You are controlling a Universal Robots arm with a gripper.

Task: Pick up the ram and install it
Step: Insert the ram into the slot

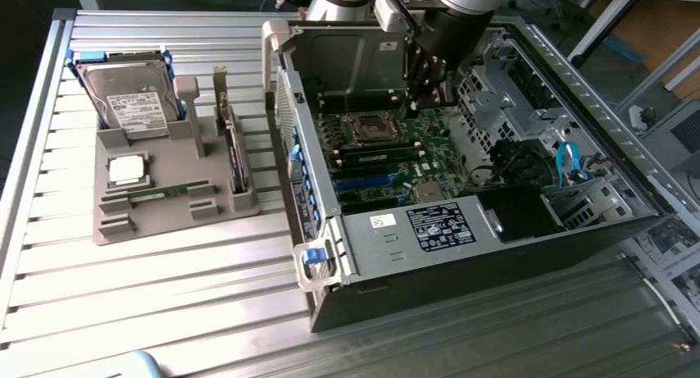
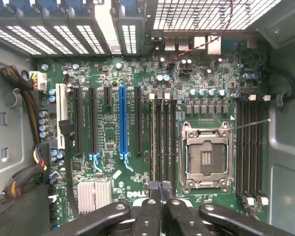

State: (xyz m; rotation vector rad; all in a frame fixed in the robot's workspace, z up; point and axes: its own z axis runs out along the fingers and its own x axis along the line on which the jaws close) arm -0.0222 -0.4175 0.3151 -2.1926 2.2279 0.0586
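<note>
In the exterior view, we see the ram (image 1: 166, 191) lying flat in a grey holder (image 1: 164, 222) on the table (image 1: 164, 312), toward the table's edge on the exterior view's left. It is a thin green stick, well apart from the gripper (image 1: 421, 99). In the same holder a hard drive (image 1: 131, 99) leans with a white label whose print we cannot read, and a square silver CPU (image 1: 127, 170) sits just beside the ram. The open computer case (image 1: 493, 255) lies on the side of the table at the exterior view's right. It carries a black label (image 1: 438, 228) with white print too small to read and a small white sticker (image 1: 381, 220). The gripper hangs inside the case above the motherboard (image 1: 399, 161).

In the wrist view, we look straight down on the motherboard (image 2: 137, 73), where "DELL" (image 2: 137, 194) is printed in white near the gripper (image 2: 160, 186). The gripper is clenched, its fingertips (image 2: 152, 186) meeting each other. They sit over the end of the black memory slots (image 2: 162, 142), between a blue slot (image 2: 122, 120) and the open CPU socket (image 2: 205, 157). More black slots (image 2: 250, 147) run on the far side of the socket.
</note>
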